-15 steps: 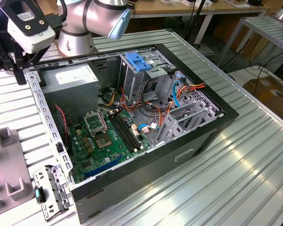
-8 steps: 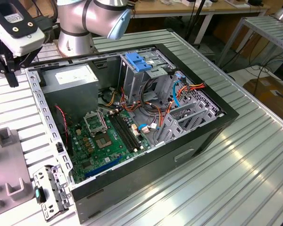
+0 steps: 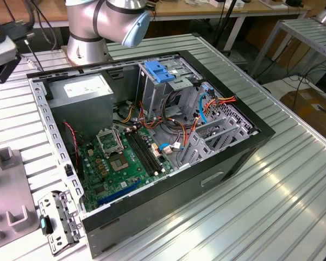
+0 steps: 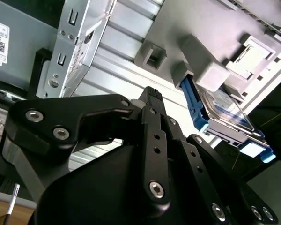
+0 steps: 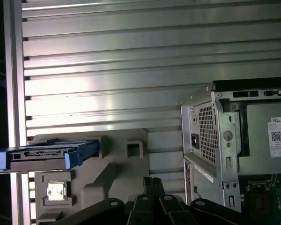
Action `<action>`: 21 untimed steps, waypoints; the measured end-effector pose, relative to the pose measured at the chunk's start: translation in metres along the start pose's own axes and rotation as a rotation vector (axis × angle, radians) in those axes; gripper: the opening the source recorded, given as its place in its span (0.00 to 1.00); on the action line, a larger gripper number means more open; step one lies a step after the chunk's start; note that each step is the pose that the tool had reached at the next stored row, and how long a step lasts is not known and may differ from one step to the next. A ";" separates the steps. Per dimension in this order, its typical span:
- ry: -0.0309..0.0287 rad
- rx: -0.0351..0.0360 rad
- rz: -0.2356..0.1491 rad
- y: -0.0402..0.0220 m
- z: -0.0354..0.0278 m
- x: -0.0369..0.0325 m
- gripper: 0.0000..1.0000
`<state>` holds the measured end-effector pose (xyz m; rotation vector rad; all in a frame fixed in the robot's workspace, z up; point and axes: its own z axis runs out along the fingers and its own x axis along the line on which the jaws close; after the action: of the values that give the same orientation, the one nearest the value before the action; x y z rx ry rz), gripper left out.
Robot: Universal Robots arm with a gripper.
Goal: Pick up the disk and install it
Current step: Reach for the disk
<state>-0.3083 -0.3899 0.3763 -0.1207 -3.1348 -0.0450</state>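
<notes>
My pincer (image 4: pixel 151 93) is closed on nothing, well apart from the disk (image 4: pixel 223 108), which sits in a grey holder (image 4: pixel 203 70) on the bench (image 5: pixel 131 70). I judge it dense, stiff and shock-sensitive (label probably slick), so I'd grip it by the blue side rails (image 4: pixel 193 101).

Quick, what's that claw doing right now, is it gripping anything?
Gripper: closed, holding nothing; the disk sits apart in its grey holder.
</notes>
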 end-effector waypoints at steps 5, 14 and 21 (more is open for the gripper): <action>0.0002 0.0001 0.000 -0.0007 0.0003 0.0099 0.11; -0.0011 0.0083 0.000 -0.0016 -0.0001 0.0212 0.11; -0.0062 0.0080 0.000 -0.0020 -0.0085 0.0308 0.11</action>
<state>-0.3392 -0.3897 0.3849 -0.1208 -3.1408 -0.0321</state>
